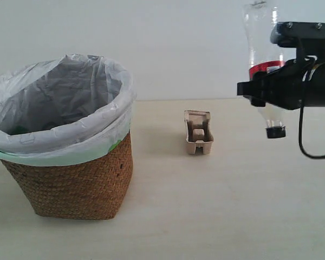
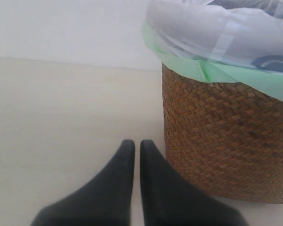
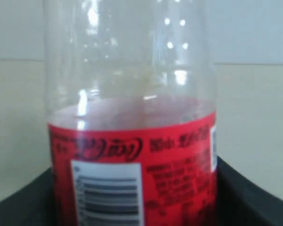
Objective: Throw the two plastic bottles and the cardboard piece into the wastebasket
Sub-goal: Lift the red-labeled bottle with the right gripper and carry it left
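The pale bench (image 1: pixel 233 216) fills the lower two thirds of the exterior view, under a plain white wall. At lower left stands the wastebasket (image 1: pixel 76 179), brown wicker, upright, with a translucent white plastic bag (image 1: pixel 59 92) folded out over its rim and a green edge showing under the fold. At the upper right edge of the frame the right tool (image 1: pixel 262 86) hangs above the bench, closed across the red label (image 1: pixel 265 67) of the smaller bottle (image 1: pixel 258 32). The bottle is clear, inverted and slightly tilted, its base at the top of the frame. It is well apart from the wastebasket and clear of the bench. In the right wrist view the smaller bottle (image 3: pixel 132 94) fills the frame, with dark fingers (image 3: pixel 254 197) pressed to either side of the label. The cardboard piece (image 1: pixel 198 132) lies on the bench near the middle of the frame, between the wastebasket and the held bottle, touching neither, open side up. In the left wrist view the left tool (image 2: pixel 137 155) sits well above the bench just beside the wastebasket (image 2: pixel 226 146). It is narrow, its fingers almost touching, and it holds nothing. Smallest is the black cap (image 1: pixel 275 131), pointing down below the right tool.
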You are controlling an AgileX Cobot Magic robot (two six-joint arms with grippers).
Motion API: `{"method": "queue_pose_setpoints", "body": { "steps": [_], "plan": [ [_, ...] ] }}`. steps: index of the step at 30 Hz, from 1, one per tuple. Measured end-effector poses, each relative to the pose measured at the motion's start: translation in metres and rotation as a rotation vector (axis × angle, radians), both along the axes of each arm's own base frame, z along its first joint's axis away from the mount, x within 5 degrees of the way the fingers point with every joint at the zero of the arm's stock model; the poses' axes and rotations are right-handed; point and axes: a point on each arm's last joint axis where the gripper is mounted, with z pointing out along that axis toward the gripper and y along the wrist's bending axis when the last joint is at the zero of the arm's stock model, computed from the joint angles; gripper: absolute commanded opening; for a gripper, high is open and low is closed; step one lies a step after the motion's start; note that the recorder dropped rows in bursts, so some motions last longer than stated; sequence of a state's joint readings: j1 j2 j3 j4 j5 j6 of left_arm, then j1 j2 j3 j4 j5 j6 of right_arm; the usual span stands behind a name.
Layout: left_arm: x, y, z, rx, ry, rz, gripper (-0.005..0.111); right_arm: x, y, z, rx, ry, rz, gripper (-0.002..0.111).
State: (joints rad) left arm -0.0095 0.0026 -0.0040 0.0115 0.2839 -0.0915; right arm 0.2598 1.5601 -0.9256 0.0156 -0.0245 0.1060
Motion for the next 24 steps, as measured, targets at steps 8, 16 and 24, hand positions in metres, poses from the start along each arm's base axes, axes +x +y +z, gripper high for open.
{"method": "queue_pose_setpoints", "body": {
  "steps": [8, 16, 24],
  "plan": [
    [0.000, 0.000, 0.000, 0.000, 0.000, 0.000, 0.004, -0.036, 0.076, 0.003, 0.009, -0.038, 0.253, 0.000],
    [0.000, 0.000, 0.000, 0.000, 0.000, 0.000, 0.004, -0.027, 0.050, 0.000, -0.006, 0.031, 0.164, 0.000],
    [0.000, 0.000, 0.000, 0.000, 0.000, 0.000, 0.004, -0.012, -0.036, -0.015, -0.013, 0.237, -0.122, 0.000]
  ]
}}
